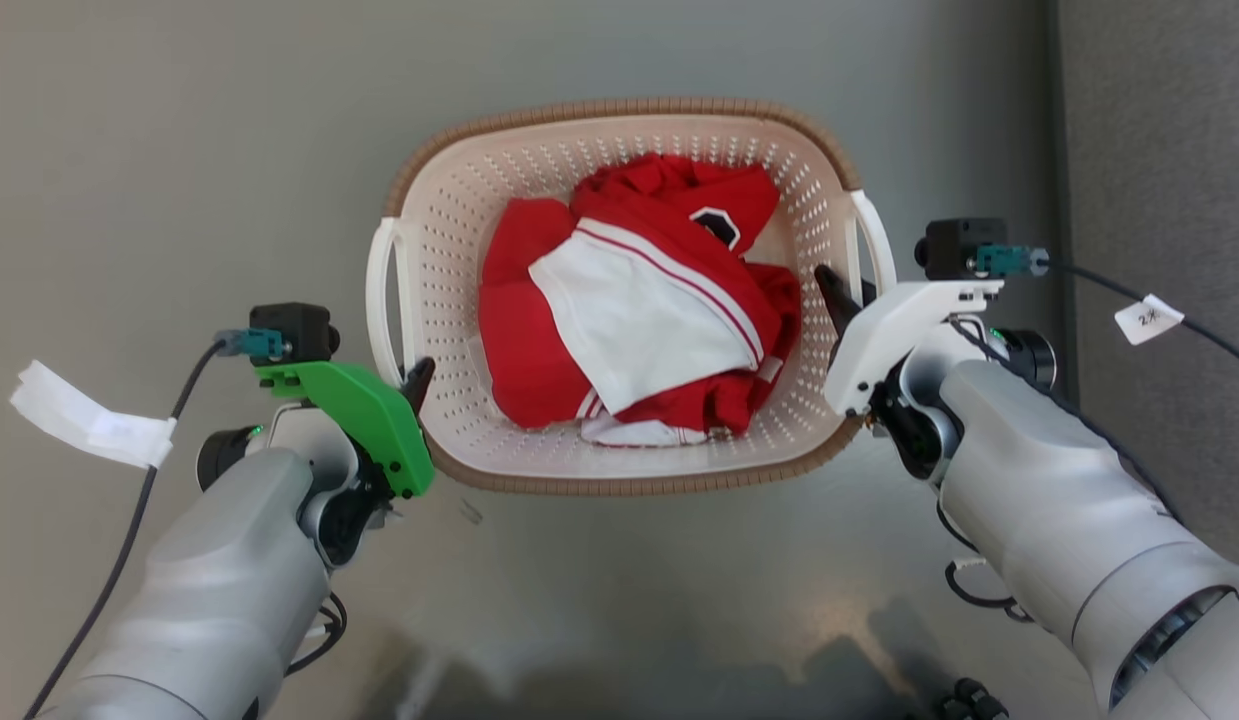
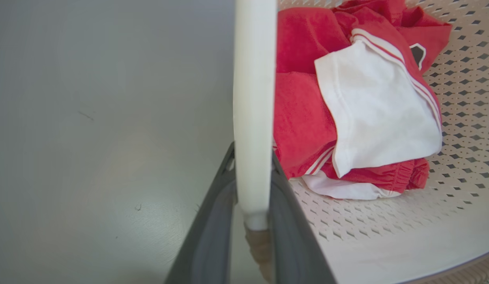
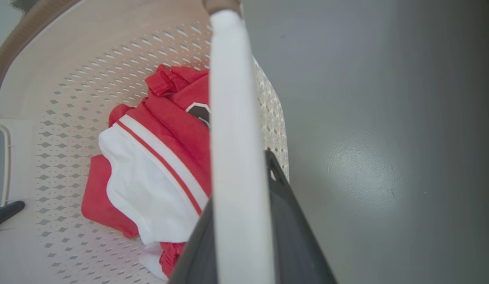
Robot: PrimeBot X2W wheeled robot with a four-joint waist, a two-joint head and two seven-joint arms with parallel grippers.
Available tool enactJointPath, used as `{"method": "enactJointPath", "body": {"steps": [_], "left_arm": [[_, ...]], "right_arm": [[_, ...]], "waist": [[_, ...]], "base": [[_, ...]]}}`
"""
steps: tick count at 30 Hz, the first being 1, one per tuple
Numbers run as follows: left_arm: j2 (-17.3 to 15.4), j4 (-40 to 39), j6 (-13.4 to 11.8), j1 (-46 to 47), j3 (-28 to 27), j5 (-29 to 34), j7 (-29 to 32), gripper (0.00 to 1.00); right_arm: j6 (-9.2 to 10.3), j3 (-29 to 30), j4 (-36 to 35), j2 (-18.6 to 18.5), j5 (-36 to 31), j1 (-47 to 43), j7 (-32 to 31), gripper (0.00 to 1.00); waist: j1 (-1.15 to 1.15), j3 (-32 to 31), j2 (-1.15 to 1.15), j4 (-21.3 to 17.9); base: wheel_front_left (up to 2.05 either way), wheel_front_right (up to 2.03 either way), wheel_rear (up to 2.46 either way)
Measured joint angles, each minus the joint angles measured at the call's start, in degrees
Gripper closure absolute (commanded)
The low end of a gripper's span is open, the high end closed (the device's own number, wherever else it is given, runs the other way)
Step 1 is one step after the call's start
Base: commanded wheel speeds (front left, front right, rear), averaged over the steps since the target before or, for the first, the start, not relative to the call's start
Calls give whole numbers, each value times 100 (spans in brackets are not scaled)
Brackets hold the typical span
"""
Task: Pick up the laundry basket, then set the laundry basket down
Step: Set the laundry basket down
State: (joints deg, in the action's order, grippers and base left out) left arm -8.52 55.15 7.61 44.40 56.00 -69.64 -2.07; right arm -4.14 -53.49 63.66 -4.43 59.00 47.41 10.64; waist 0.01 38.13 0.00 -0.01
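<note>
head view: the laundry basket (image 1: 619,108), a small rounded-rectangular cream plastic tub with perforated walls and a brown woven-look rim, lies straight ahead of me over the grey floor (image 1: 179,150). its long axis runs from my left to my right. it lies squarely between my arms, so neither is nearer. my left pincer (image 1: 417,378), under its green cover, reaches the near end of the white left handle (image 1: 382,290). my right pincer (image 1: 831,290), under its white cover, reaches in by the white right handle (image 1: 872,240). crumpled red and white clothes (image 1: 639,310) fill the middle. i cannot tell from here whether the base is off the floor.

left wrist view: the left handle (image 2: 254,98) runs up between my two dark fingers (image 2: 212,228), which press on it from either side, narrow, holding it. the clothes (image 2: 370,118) lie just beyond, inside the basket.

right wrist view: the mirror of that. the right handle (image 3: 232,118) runs up between my fingers (image 3: 291,236), which are closed narrow on it, with the laundry basket (image 3: 51,118) to one side and bare floor to the other. across the basket, at the far handle, one dark fingertip (image 3: 7,211) of my left pincer shows.

my judgement: with a grip at each short end, the lift turns on both arms rising together, so that the long axis is level and the clothes do not slide.
</note>
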Motion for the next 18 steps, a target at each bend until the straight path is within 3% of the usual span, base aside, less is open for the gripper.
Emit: {"method": "enactJointPath", "body": {"steps": [18], "left_arm": [[-145, -43, 0, 328, 55, 35, -347, 100]], "right_arm": [[65, -141, -157, -19, 2, 398, 229, 100]], "waist": [[0, 883, 0, 65]], "base": [[0, 0, 0]]}}
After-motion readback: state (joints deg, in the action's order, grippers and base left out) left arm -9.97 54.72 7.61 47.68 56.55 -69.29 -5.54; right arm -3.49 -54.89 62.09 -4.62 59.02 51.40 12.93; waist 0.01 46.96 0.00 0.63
